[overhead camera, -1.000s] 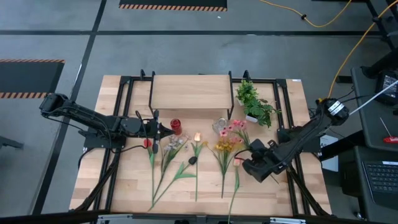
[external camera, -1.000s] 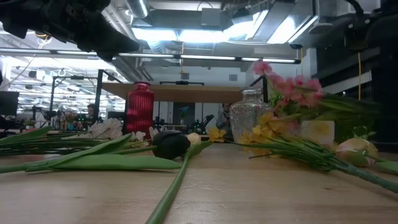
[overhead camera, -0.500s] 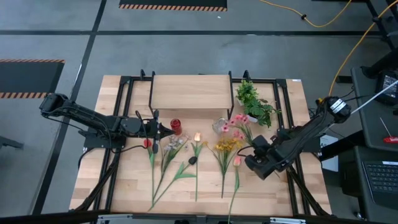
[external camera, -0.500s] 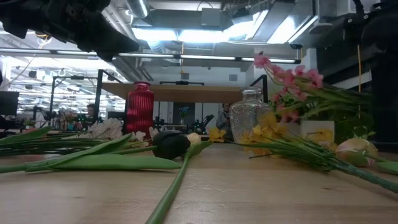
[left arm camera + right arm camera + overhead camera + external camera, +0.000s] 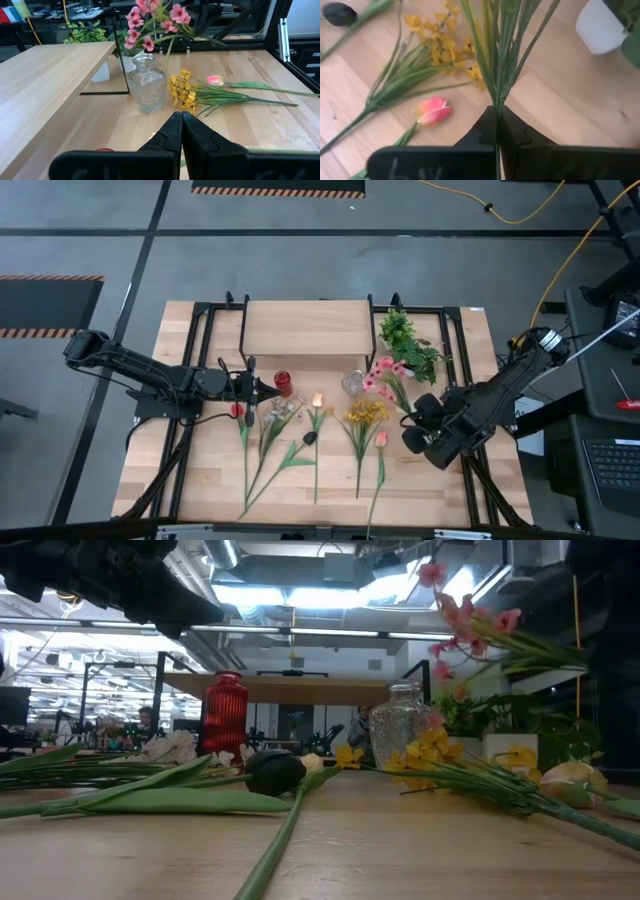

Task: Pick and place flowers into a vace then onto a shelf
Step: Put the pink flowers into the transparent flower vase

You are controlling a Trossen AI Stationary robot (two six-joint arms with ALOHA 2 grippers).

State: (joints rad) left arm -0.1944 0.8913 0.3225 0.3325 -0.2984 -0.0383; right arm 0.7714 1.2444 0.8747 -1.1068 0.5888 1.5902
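Observation:
My right gripper (image 5: pixel 420 412) is shut on a bunch of pink flowers (image 5: pixel 384 370), held in the air right of the clear glass vase (image 5: pixel 352 383). The low view shows the pink blooms (image 5: pixel 468 618) high above the table. My left gripper (image 5: pixel 264 388) is shut, hovering next to the small red vase (image 5: pixel 283 384) and touching nothing. Yellow flowers (image 5: pixel 362 414), a pink tulip (image 5: pixel 381 439), a dark bloom (image 5: pixel 310 437) and white flowers (image 5: pixel 278 411) lie flat on the table. The shelf (image 5: pixel 307 328) stands at the far edge. My right gripper pinches the gathered green stems (image 5: pixel 498 100) of the pink bunch between its two fingers, near their lower end. The stems run on along the fingers and fan out beyond the tips. The bunch is lifted clear of the table, slanting up toward the glass vase.
A leafy green plant in a white pot (image 5: pixel 410 348) stands right of the shelf, close to the raised bunch. Long stems (image 5: pixel 262 465) stretch toward the near edge. Black frame rails (image 5: pixel 196 330) flank the table. Bare wood (image 5: pixel 440 490) shows at the near right.
My right gripper has risen, still shut on the stems. The pink bunch has come up off the table: its blooms have climbed well above the glass vase and shifted toward the far edge.

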